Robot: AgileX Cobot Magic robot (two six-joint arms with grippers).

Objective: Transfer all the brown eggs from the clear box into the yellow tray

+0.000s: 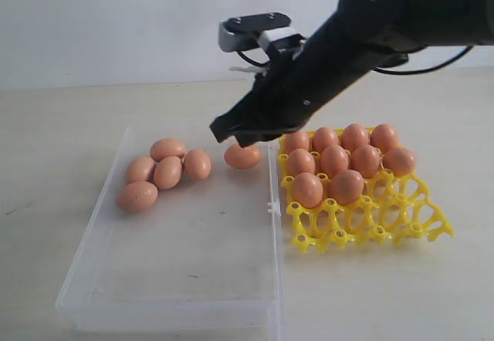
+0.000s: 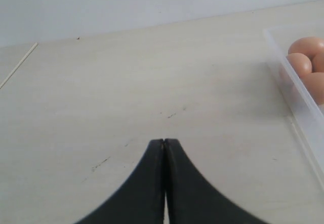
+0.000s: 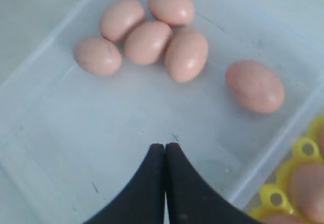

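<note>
- Brown eggs (image 1: 167,171) are split between two places: six lie inside the clear box (image 1: 170,314), and ten sit in cups of the yellow tray (image 1: 363,221), which stands just beside the box's long wall.
- Of the six in the box, five huddle together at its far end, touching one another. A lone egg (image 1: 242,156) lies apart from them in the box's far corner, on the tray side.
- Right claw (image 3: 165,145) hangs over the box near the lone egg, its two fingers pressed tip to tip and carrying nothing.
- Left claw (image 2: 164,141) is likewise pinched together and empty, over the bare surface (image 2: 101,92) outside the box, near one of its walls.
- Step in hand, as I judge it: the right arm is between eggs, lining up for its next pick, most likely one of the five huddled eggs.
- The next move calls for spreading the fingers wide before descending, setting them on either side of the egg, then closing gently. A smooth oval may roll away from an off-centre pinch.
- Bare cups wait in the tray's rows toward the box's near end.
</note>
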